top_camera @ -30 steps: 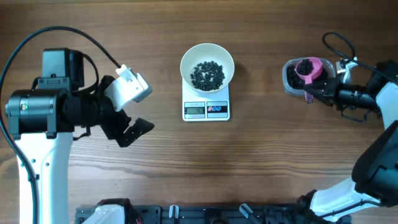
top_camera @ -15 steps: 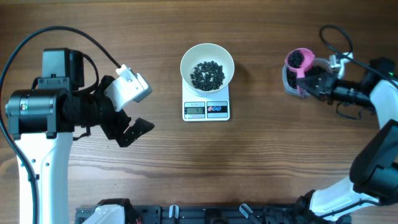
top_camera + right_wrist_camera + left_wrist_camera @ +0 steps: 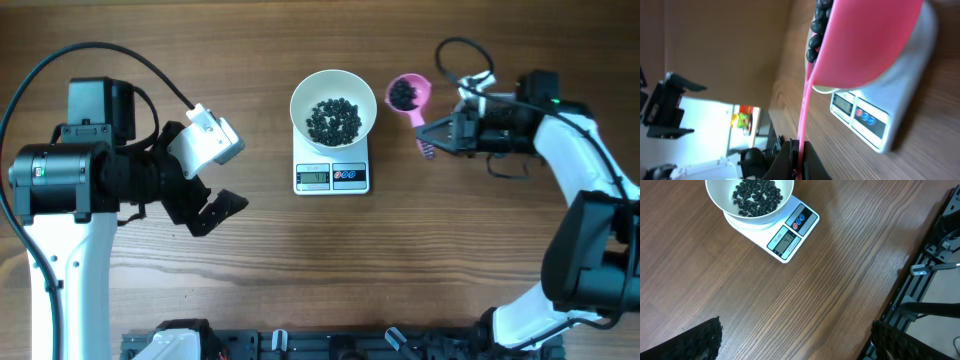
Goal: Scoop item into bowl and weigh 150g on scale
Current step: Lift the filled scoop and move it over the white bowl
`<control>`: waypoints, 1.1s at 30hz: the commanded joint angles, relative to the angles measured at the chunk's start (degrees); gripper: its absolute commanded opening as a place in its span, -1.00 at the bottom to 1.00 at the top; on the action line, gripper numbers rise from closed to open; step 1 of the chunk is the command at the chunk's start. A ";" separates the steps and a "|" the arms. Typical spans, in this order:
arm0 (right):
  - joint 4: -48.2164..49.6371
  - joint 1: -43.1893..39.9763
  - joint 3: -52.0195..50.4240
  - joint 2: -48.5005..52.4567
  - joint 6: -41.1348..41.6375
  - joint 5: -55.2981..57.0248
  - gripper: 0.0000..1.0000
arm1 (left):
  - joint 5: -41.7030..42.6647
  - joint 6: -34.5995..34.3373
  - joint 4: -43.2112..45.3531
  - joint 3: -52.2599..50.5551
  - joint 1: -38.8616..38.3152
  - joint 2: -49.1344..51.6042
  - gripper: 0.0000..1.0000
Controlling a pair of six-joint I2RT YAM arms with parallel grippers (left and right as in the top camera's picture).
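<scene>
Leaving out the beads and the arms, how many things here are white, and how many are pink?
White: 2 (bowl, scale)
Pink: 1 (scoop)
Total: 3

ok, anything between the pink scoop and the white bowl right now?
Nothing. In the overhead view, only a narrow strip of bare table separates the scoop from the bowl. They are close together but not touching.
</scene>
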 commanded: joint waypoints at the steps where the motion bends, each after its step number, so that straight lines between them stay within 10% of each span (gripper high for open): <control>1: 4.46 4.04 0.07 -0.13 1.31 -3.72 -0.91 | 0.42 0.55 -0.07 0.81 0.31 -0.68 1.00; 14: 35.45 10.73 0.07 -0.13 23.02 1.29 -0.91 | 0.42 0.55 -0.07 0.81 0.31 -0.68 1.00; 33: 22.75 10.99 0.04 -1.90 13.81 13.55 -0.91 | 0.42 0.55 -0.07 0.81 0.31 -0.68 1.00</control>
